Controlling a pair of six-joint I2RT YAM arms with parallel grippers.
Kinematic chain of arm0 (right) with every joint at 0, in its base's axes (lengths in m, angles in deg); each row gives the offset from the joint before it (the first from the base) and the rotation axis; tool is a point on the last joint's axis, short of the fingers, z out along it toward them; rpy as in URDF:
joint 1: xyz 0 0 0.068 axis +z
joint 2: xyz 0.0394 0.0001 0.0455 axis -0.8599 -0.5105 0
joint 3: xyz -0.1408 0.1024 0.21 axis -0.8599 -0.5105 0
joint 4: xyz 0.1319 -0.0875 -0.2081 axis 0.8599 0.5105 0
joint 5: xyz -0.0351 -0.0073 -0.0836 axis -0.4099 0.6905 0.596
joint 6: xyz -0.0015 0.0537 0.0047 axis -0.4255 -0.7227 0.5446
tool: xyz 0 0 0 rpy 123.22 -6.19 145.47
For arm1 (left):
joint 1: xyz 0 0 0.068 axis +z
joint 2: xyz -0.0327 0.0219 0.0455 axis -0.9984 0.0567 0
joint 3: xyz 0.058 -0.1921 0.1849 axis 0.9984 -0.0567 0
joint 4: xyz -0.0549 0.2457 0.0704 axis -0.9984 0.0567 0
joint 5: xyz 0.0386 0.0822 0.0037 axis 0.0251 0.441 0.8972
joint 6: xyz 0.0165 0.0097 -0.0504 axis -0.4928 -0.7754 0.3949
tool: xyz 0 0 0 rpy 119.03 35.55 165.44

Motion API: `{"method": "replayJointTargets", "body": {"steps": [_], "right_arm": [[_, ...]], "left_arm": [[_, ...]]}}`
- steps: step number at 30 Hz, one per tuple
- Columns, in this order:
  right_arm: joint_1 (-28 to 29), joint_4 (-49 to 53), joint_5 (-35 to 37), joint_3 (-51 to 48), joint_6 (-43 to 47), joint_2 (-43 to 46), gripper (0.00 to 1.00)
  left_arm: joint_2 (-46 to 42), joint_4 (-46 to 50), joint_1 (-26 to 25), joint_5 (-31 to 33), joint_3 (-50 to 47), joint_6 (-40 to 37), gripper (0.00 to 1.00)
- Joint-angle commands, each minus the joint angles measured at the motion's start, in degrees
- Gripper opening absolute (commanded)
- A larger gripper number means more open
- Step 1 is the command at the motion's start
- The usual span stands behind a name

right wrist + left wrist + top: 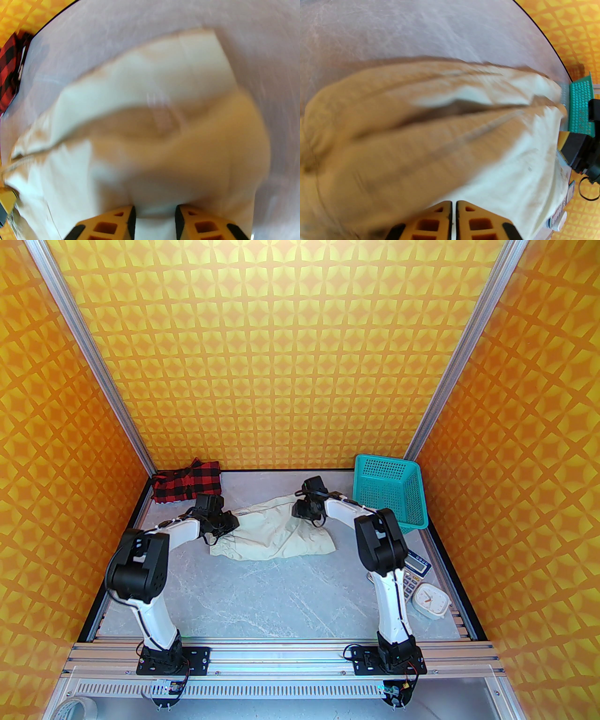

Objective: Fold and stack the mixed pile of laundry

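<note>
The cream garment lies spread in the middle of the table, its upper edge lying between both grippers. My left gripper is at its left end. In the left wrist view the fingers stand almost together, shut on a thin fold of the cream garment. My right gripper is at the garment's upper right part. Its fingers stand apart, open over the cream garment. The red-and-black check shirt lies folded at the back left corner, and its edge shows as the check shirt.
A teal perforated basket stands at the back right, close to the right arm. A grey calculator and a small white clock lie near the right edge. Bare grey tabletop stretches in front of the garment.
</note>
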Motion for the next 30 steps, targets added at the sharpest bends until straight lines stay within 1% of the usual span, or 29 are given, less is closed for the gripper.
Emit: {"method": "replayJointTargets", "body": {"steps": [1,5,7,10,12,14,16,18,21,23,24,27,30], "right_arm": [[-0.7,4.5,2.9,3.5,1.9,-2.0,0.37],[-1.0,6.8,4.6,3.8,5.6,1.4,0.41],[-0.8,6.6,5.0,2.2,7.4,5.6,0.43],[0.6,3.3,5.9,-4.0,10.9,13.8,0.46],[2.9,-0.9,5.2,-10.4,14.9,19.6,0.51],[6.1,-4.8,4.2,-15.5,20.4,23.8,0.57],[9.9,-10.5,3.1,-21.8,26.6,27.8,0.66],[14.3,-15.9,1.7,-26.8,34.2,30.1,0.72],[19.9,-20.1,-0.6,-29.5,44.4,30.1,0.73],[22.9,-20.8,-3.7,-28.7,50.2,28.3,0.73],[24.6,-20.7,-4.0,-27.3,53.0,26.7,0.73],[29.3,-17.8,-0.2,-21.1,60.6,21.2,0.73],[31.3,-15.5,0.1,-14.3,64.4,15.4,0.73]], "left_arm": [[0.4,-1.3,0.8,0.8,0.5,-1.1,0.27],[-6.2,0.4,1.2,0.9,0.0,-1.7,0.38],[-10.7,3.7,1.4,0.9,1.0,-2.8,0.46],[-17.2,9.8,2.3,1.1,1.4,-5.4,0.57],[-20.8,12.7,4.2,1.1,-0.6,-6.3,0.62],[-24.0,13.8,6.4,1.1,-4.2,-6.6,0.65],[-26.9,13.1,9.3,0.4,-8.9,-6.1,0.68],[-29.2,11.4,12.4,-2.1,-13.6,-5.4,0.69],[-30.5,9.4,15.9,-5.8,-18.1,-4.9,0.75],[-30.3,8.2,17.8,-7.7,-19.9,-4.4,0.79],[-30.1,6.8,18.7,-8.8,-21.0,-3.9,0.81],[-29.6,1.7,20.8,-11.7,-23.8,-1.5,0.83],[-27.7,-1.5,22.2,-14.1,-24.9,0.2,0.84]]}}
